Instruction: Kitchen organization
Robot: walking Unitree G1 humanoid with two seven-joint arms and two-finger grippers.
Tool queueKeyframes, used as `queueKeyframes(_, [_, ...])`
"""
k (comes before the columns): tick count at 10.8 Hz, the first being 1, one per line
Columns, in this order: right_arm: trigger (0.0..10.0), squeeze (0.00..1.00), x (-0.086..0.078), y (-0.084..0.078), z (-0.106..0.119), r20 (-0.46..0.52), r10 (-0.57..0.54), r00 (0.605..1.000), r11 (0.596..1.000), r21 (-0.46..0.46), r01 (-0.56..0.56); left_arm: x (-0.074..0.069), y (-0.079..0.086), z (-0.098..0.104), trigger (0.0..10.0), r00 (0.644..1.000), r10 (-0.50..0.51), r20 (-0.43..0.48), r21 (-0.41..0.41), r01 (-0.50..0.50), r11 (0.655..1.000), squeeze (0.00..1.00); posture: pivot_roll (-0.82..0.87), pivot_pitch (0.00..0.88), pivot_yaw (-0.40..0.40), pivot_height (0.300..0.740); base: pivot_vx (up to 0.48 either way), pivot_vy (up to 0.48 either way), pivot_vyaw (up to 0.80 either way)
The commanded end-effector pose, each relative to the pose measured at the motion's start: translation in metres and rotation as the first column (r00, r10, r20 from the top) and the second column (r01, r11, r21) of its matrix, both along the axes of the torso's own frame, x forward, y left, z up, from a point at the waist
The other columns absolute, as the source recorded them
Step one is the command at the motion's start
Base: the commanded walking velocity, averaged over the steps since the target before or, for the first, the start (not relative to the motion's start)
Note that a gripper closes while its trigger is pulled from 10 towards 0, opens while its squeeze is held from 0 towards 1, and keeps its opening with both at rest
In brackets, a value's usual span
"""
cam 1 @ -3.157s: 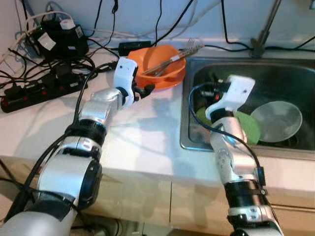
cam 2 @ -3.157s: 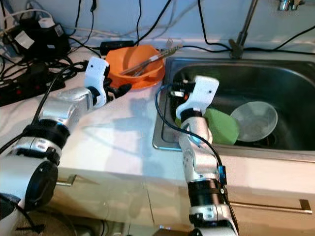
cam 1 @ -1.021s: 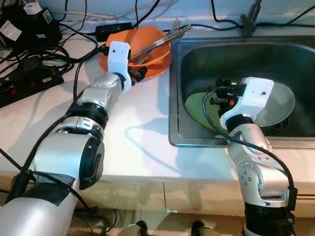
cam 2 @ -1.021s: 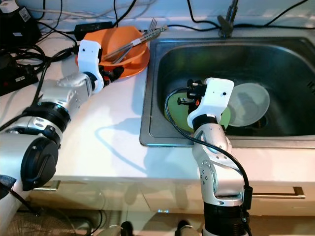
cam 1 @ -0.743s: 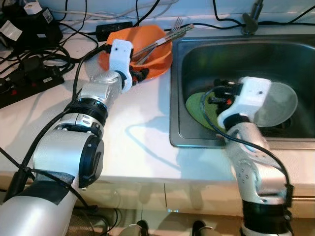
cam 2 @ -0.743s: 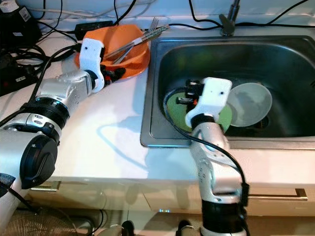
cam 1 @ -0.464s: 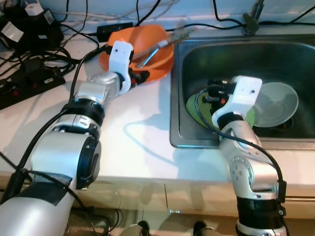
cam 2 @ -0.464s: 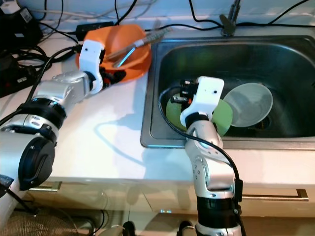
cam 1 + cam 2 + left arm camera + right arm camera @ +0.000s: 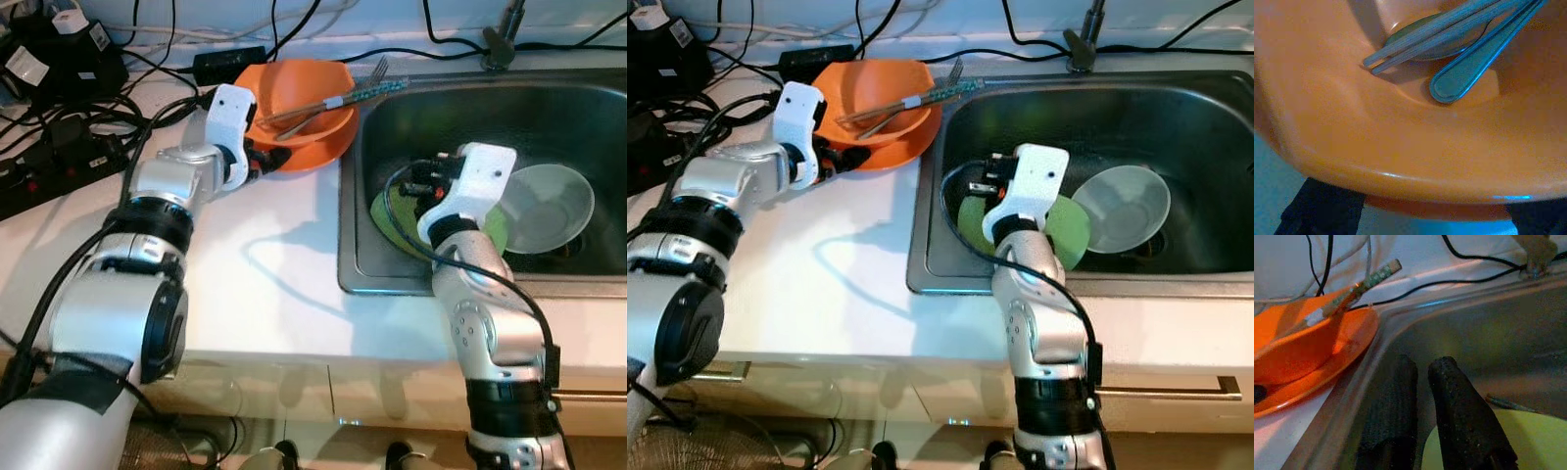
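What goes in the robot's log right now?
left claw: empty, at orange bowl rim | right claw: empty, in sink | cutlery: in bowl

Layout relative to the sink (image 9: 364, 284), which is set into the counter (image 9: 265, 284). Left of it, on the counter: a bowl (image 9: 312, 103) on a plate (image 9: 294, 159), holding utensils (image 9: 323, 101) whose ends overhang the sink's rear corner. Farther left: a power strip (image 9: 49, 166) and cables (image 9: 147, 73). Inside the sink: a flat plate (image 9: 1068, 230), with a second bowl (image 9: 549, 206) to its right, apparently overlapping it. Behind the sink: the faucet base (image 9: 500, 44).
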State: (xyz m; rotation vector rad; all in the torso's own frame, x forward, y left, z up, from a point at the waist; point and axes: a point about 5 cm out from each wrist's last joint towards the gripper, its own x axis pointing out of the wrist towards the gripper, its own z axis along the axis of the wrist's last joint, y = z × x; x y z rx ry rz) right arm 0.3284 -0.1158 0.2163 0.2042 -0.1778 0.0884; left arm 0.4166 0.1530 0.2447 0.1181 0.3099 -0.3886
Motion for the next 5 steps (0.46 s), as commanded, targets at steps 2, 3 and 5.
queueKeyframes(2, [10.0, 0.0, 0.006, 0.005, 0.003, 0.026, 0.015, 1.0, 1.0, 0.007, -0.015, -0.016, 0.004, -0.038, 10.0, 0.981, -0.033, -0.194, 0.02, 0.037, 0.999, 0.0, 0.14, 0.168, 0.117, 0.74, 0.0, 0.0, 0.0])
queueKeyframes(3, [10.0, 0.0, 0.007, 0.005, 0.003, 0.031, 0.015, 0.999, 1.0, 0.008, -0.016, -0.021, 0.003, -0.037, 10.0, 0.978, -0.049, -0.202, 0.011, 0.053, 0.999, 0.0, 0.15, 0.154, 0.12, 0.74, 0.0, 0.0, 0.0])
queueKeyframes(5, [10.0, 0.0, 0.011, 0.004, 0.003, 0.037, 0.01, 0.999, 1.0, 0.013, -0.01, -0.034, 0.0, -0.042, 10.0, 0.971, -0.085, -0.224, 0.005, 0.088, 0.996, 0.0, 0.16, 0.131, 0.121, 0.74, 0.0, 0.0, 0.0])
